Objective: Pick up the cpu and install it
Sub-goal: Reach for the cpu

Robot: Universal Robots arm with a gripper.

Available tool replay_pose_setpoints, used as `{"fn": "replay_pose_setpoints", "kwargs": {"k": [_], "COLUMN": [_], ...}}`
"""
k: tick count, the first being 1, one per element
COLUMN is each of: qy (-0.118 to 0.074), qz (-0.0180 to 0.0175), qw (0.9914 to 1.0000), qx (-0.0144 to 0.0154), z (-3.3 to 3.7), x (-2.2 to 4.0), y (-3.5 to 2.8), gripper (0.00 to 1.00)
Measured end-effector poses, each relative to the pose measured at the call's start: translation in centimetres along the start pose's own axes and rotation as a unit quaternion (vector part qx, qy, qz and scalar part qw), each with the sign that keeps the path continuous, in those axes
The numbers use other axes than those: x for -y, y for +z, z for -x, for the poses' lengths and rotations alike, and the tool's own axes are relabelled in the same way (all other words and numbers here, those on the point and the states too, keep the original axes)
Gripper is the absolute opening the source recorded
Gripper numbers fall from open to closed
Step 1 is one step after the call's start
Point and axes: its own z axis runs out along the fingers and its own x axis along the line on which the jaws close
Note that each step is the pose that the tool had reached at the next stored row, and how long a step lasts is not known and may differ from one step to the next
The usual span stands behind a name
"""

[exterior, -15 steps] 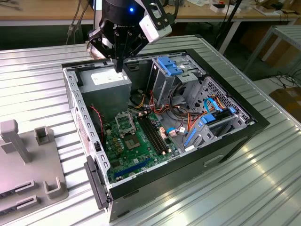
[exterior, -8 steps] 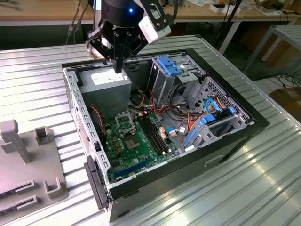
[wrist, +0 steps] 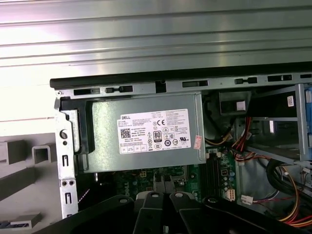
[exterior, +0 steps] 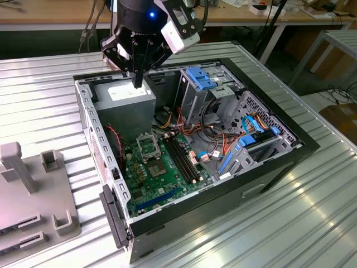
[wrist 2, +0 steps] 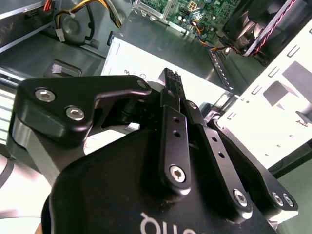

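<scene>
My gripper (exterior: 137, 82) hangs over the open computer case (exterior: 279, 125), its two black fingers pressed together and pointing down at the grey power-supply box (exterior: 127, 100). In the second wrist view the gripper (wrist 2: 171, 78) is shut, its tips just above the box's white label (wrist 2: 131, 58). The first wrist view looks down on the same box (wrist: 146, 134). The square black-and-metal socket (exterior: 146, 146) sits on the green motherboard (exterior: 167, 178), nearer the camera than the power supply. The cpu is out of view.
The bare dark square socket (exterior: 158, 169) lies just below its opened metal frame. Blue drive brackets (exterior: 202, 78) and bundles of coloured cables (exterior: 223, 139) fill the case toward the exterior view's right. A grey fixture (exterior: 33, 190) stands outside the case on the ribbed metal table (exterior: 312, 223).
</scene>
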Motion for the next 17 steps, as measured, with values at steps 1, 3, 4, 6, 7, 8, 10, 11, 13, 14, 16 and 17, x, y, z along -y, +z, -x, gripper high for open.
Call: {"fn": "replay_pose_setpoints", "kwargs": {"k": [1,3,4,6,7,8,10,11,13,14,16,17], "qy": [0.000,0.000,0.000,0.000,0.000,0.000,0.000,0.000,0.000,0.000,0.000,0.000], "qz": [0.0000,0.0000,0.0000,0.0000,0.0000,0.0000,0.0001,0.0000,0.0000,0.0000,0.0000,0.0000], "qw": [1.00000,1.00000,1.00000,1.00000,1.00000,1.00000,1.00000,1.00000,1.00000,1.00000,1.00000,1.00000], "qx": [-0.0001,-0.0002,-0.0002,-0.0003,-0.0003,-0.0003,-0.0004,-0.0004,-0.0005,-0.0005,-0.0005,-0.0006], "z": [-0.02,-0.07,-0.09,-0.13,-0.16,-0.20,-0.32,-0.36,-0.44,-0.48,-0.55,-0.58], "x": [0.00,0.01,0.01,0.01,0.01,0.02,0.02,0.03,0.04,0.04,0.05,0.05], "y": [0.01,0.04,0.05,0.07,0.08,0.09,0.12,0.12,0.13,0.14,0.15,0.16], "gripper": [0.11,0.11,0.11,0.11,0.11,0.11,0.11,0.11,0.11,0.11,0.11,0.11]}}
